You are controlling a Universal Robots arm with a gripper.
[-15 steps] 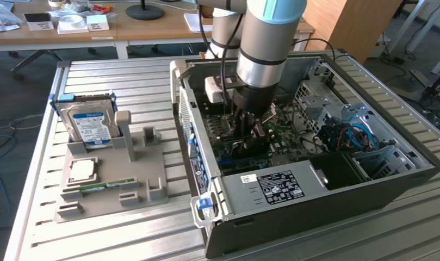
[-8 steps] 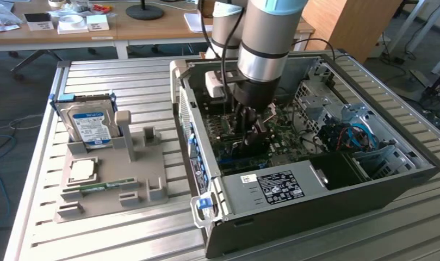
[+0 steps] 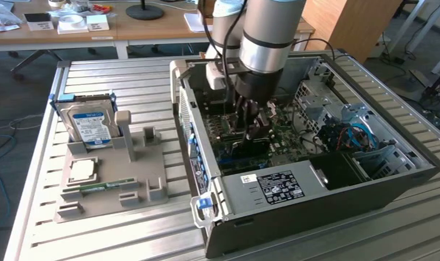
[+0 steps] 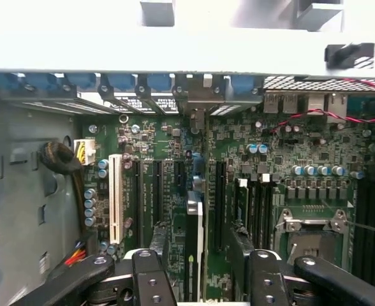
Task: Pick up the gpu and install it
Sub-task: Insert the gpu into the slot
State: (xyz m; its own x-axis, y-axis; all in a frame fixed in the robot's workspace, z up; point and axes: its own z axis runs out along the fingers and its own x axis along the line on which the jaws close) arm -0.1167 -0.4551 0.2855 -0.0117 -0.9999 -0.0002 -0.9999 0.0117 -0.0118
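Half sunk in the case (image 3: 278, 217), hovering with the pincer (image 4: 199, 237) spread wide, straddling the gpu (image 4: 194, 217) with a gap on each side and gripping nothing. Seeing the same pincer (image 3: 250, 128) in the exterior view, pointing straight down over the motherboard (image 4: 155, 137).

Finding the gpu inside the case, standing on edge on the motherboard among the long slots, with one end reaching toward the case wall lined with blue latches (image 4: 120, 81). Not telling whether it is sitting fully home. Placing the case itself along the tabletop (image 3: 118, 239) edge toward the exterior view's right, and lying open.

Judging the card light and stiff but fragile: thin board, exposed parts, a fan that should not be taking any pressure. Judging the smooth faces a little slippery under hard pads. Favouring a hold across the thin board near its upper edge, about mid-length, squeezing gently and evenly. Keeping off the fan, the cooler and the contact edge. Expecting any tilt to be binding it in the slot.
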